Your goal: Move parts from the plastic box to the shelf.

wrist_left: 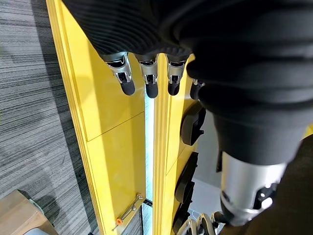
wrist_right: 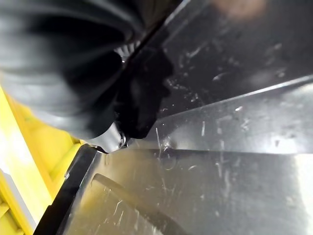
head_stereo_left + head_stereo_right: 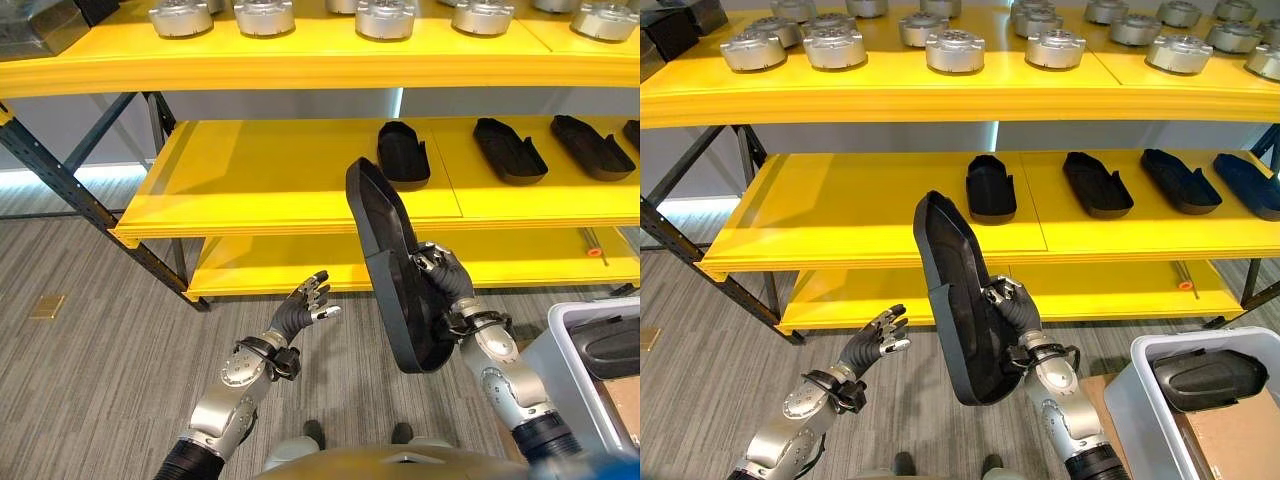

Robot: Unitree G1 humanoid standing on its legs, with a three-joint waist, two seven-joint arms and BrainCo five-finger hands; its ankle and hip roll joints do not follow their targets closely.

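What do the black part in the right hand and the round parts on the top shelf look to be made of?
Black part, gripped by the right hand: probably moulded plastic, matte, with scuffs in the right wrist view. Round parts: likely cast or machined metal, silver-grey with a dull sheen.

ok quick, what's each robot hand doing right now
Left robot hand: open, fingers relaxed, holding nothing, raised in front of the yellow shelf.
Right robot hand: shut on the long black part, held upright in front of the shelf.
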